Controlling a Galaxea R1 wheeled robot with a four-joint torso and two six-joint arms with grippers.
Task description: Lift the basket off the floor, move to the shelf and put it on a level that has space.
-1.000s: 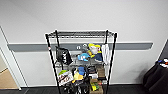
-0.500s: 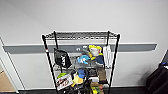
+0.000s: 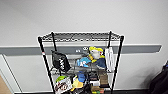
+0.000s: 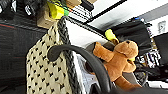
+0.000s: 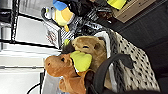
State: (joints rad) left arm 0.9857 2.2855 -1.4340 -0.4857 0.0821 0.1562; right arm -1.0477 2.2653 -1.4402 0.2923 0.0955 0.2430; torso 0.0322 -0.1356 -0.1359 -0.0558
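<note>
The shelf stands straight ahead against the wall in the head view. Its top level is a bare black wire grid. The tiers below are crowded with toys and packs. The basket, cream woven with a dark rim, shows large in both wrist views, with brown plush animals lying in it. One dark loop handle arcs up into my left gripper. The other handle of the basket runs into my right gripper. Dark carpet floor lies beyond the basket.
A black bag hangs on the rack's left side, and plush toys fill the middle tier. A grey band runs along the white wall. A dark object sits at the lower right. Cardboard boxes sit near the basket.
The shelf appears slightly larger in the head view than a second ago, so the camera has come a little closer. The things on the rack have not moved.
</note>
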